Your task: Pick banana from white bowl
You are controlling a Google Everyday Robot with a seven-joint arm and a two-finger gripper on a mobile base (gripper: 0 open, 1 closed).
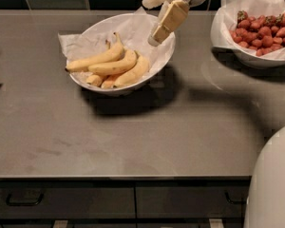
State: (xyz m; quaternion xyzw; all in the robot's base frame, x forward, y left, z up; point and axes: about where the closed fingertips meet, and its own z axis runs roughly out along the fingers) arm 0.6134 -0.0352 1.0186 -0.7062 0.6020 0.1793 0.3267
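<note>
The white bowl, lined with crinkled white paper, stands on the grey counter at the back left of centre. Several yellow bananas lie in its front half. A plump curved banana lies in the middle of them. Behind it is a longer, slimmer one with an upturned stem. My gripper comes down from the top edge and hangs over the bowl's right inner side. It is to the right of the bananas and above them, touching none.
A second white paper-lined bowl full of red strawberries stands at the back right. My white body fills the lower right corner. Dark drawers run below the counter's front edge. Dark tiles back the counter.
</note>
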